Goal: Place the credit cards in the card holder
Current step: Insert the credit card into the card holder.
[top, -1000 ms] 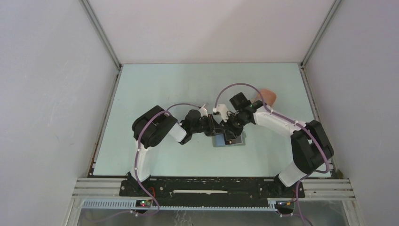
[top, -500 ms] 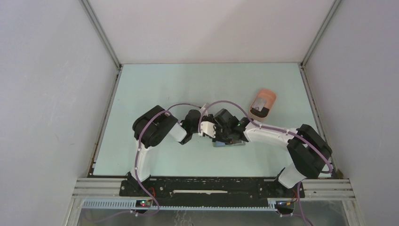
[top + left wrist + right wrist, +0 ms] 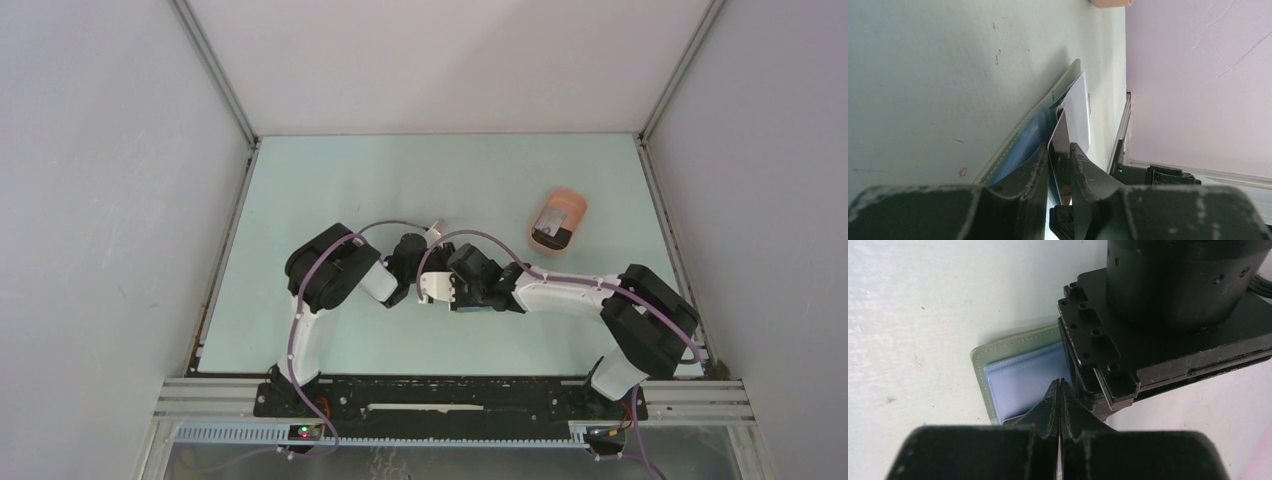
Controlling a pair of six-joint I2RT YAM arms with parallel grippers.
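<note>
Credit card [image 3: 1075, 117], likely stiff, light and slick, stands on edge mid-frame, its flat faces pinched by the left gripper [image 3: 1059, 152] against the card holder [image 3: 1013, 372]. Right gripper [image 3: 1059, 390] is pressed together, empty, tips at the holder's pocket.

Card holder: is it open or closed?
Open. The card holder lies flat on the table, its blue inside facing up within the green stitched edge.

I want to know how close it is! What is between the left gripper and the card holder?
A credit card, pinched in the left gripper, its far end reaching the open card holder. The left wrist view shows it.
</note>
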